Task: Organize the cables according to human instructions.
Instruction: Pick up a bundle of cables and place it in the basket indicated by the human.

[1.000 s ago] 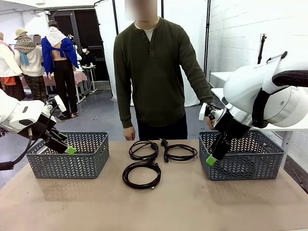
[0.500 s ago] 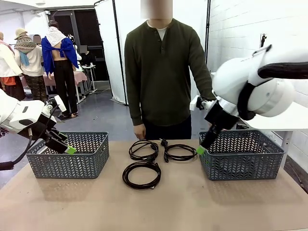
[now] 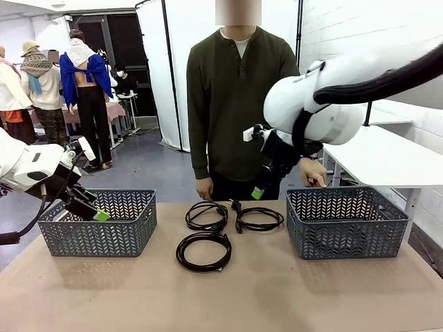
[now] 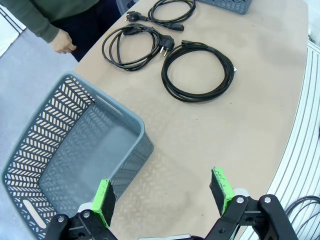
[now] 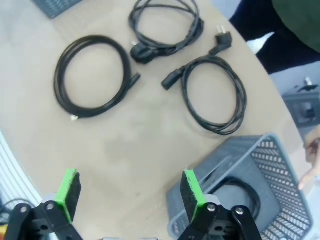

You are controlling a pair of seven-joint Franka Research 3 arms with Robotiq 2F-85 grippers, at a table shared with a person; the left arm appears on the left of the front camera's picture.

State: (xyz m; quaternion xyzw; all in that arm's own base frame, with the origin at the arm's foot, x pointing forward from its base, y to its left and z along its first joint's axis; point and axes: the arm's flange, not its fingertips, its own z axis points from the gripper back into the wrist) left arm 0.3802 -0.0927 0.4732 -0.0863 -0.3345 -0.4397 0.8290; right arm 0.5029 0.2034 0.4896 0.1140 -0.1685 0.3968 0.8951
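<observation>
Three coiled black cables lie in the middle of the table: one at the far left, one at the far right and one nearer me. The right wrist view looks down on the same three, plus another cable inside the right basket. My right gripper hangs open above bare table between the cables and the right basket. My left gripper is open over the left basket, its jaws wide apart with nothing between them.
Grey lattice baskets stand at the left and right of the table. A person stands at the far side, one hand by the right basket's far rim, the other at the table edge behind the cables.
My right arm has swung up and to the left, from the right basket to above the bare table beside it, staying open. The person has stepped to the right. The left arm has not moved.
</observation>
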